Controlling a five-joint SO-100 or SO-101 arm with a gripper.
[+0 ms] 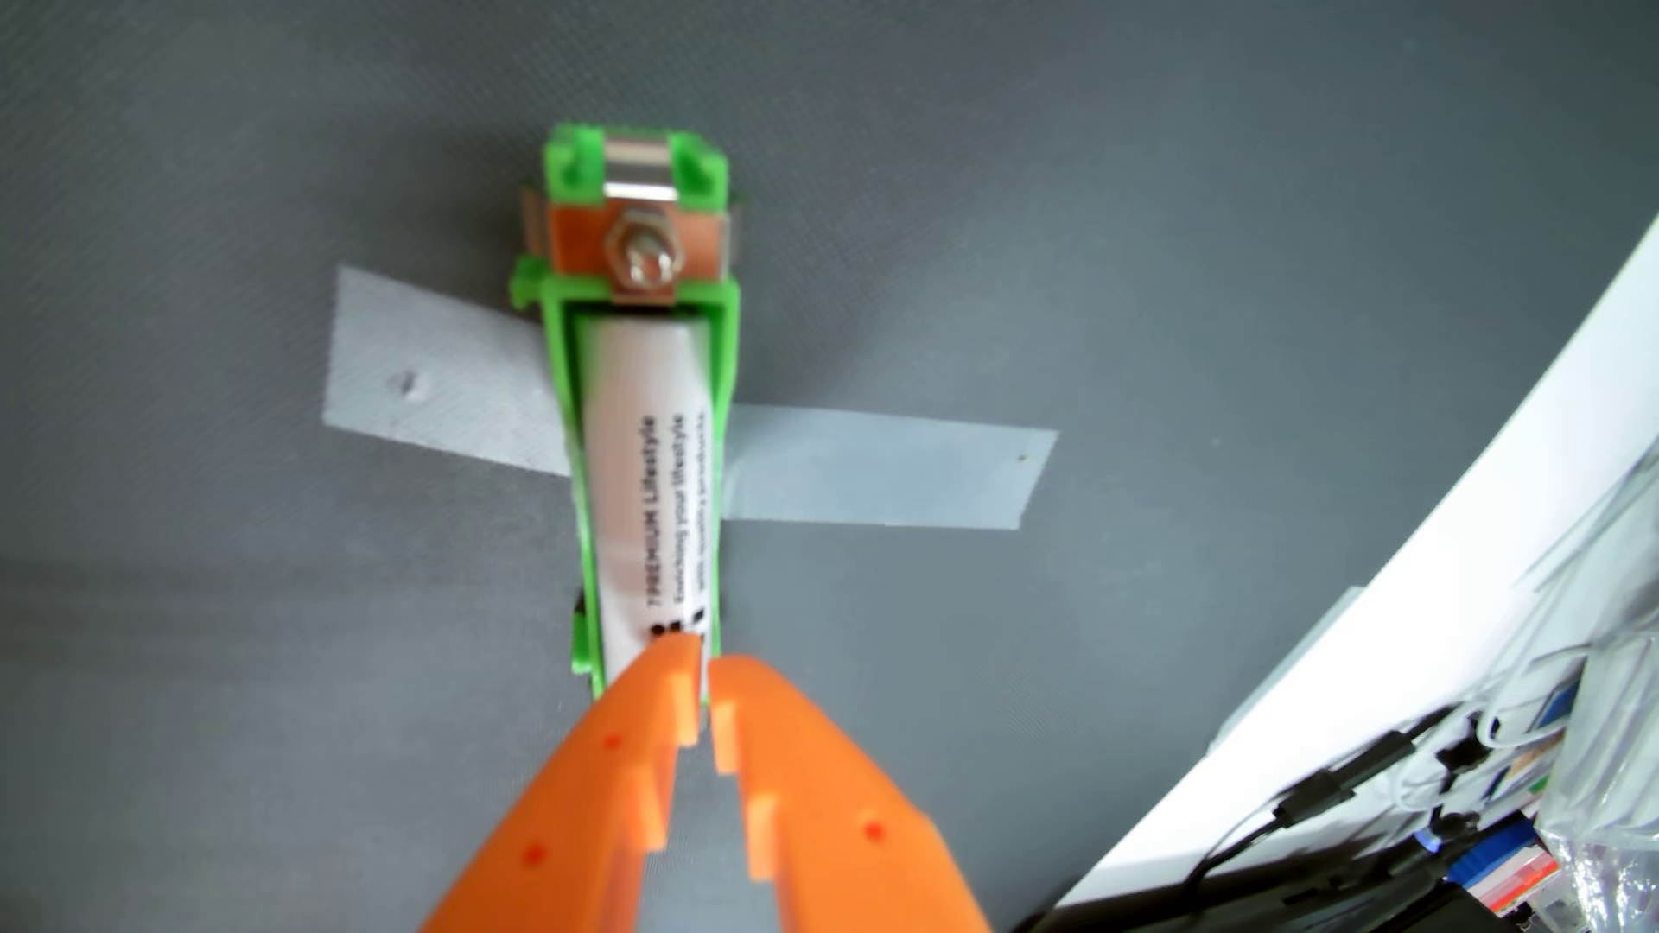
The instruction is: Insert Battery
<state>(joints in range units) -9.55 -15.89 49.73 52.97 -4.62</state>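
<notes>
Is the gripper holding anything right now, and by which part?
Nothing is clearly held. The gripper is nearly closed, its tips at the near end of the battery, which lies in the green holder. Contact cannot be told.

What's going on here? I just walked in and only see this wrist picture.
An orange gripper is working on a white battery that lies lengthwise in a green holder, which is taped to the grey mat. Its fingertips are nearly together at the battery's near end, apparently pressing it in. The far end sits by the metal contact.
</notes>
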